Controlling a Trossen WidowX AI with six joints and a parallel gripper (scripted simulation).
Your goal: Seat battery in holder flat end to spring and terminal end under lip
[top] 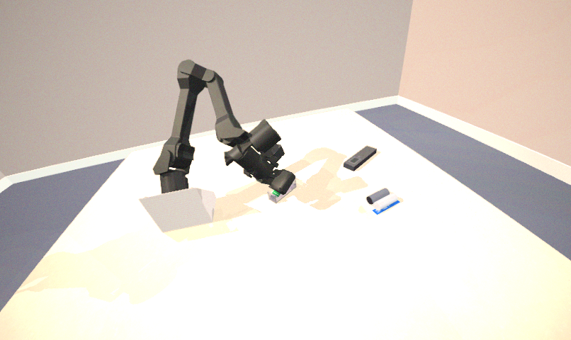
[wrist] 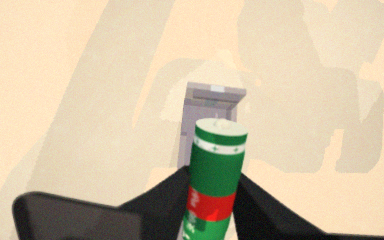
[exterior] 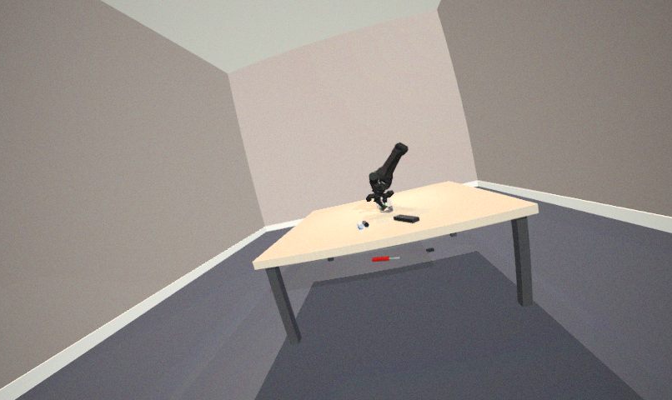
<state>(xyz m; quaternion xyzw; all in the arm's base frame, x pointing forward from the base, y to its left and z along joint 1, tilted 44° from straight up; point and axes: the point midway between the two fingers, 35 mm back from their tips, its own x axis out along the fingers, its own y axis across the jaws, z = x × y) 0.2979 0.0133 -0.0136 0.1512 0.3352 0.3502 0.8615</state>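
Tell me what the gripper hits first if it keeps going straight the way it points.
Probably the holder: the gripper grips the battery, whose tip points at the holder's far end. How near they are is unclear.

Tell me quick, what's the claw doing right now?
Claw: closed on the battery, just above the holder.

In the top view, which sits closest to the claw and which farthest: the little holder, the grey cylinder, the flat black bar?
Measured from the claw, which grips the green battery:
1. Holder: directly beneath the claw.
2. Grey cylinder: off to the right in the picture, beside a white and blue item.
3. Flat black bar: right and farther back; close to the cylinder's distance, so this order is tentative.
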